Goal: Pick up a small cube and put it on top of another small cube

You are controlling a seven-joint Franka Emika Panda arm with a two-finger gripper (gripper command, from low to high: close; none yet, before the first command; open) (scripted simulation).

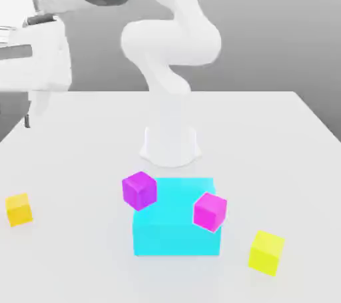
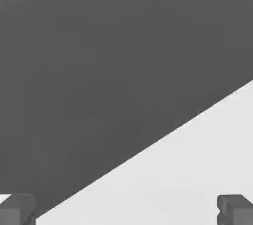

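nearest to the viewer is the paler lemon-yellow cube (image 1: 267, 252), sitting on the white table (image 1: 80, 162) just off the corner of the big cyan block (image 1: 176, 225). a purple cube and a magenta one (image 1: 139, 190) are on top of the cyan block, 1 at its left edge and 1 (image 1: 210, 212) at its front corner toward the lemon one.

the small cube (image 1: 18, 209) the job is about, the golden orange-ish one, sits alone on the table at the exterior view's left, well apart from everything else and well below the gripper (image 2: 126, 211). the gripper's up high, and from the hand view its 2 fingertips (image 2: 17, 210) are spread wide with nothing between them, so it's open and empty, looking out over the table edge instead of down at any cube.

so by my read basically nothing's done yet: no cube grabbed, nothing stacked. whole thing left: come down over the golden cube, close on it, lift, carry it onto another small cube.
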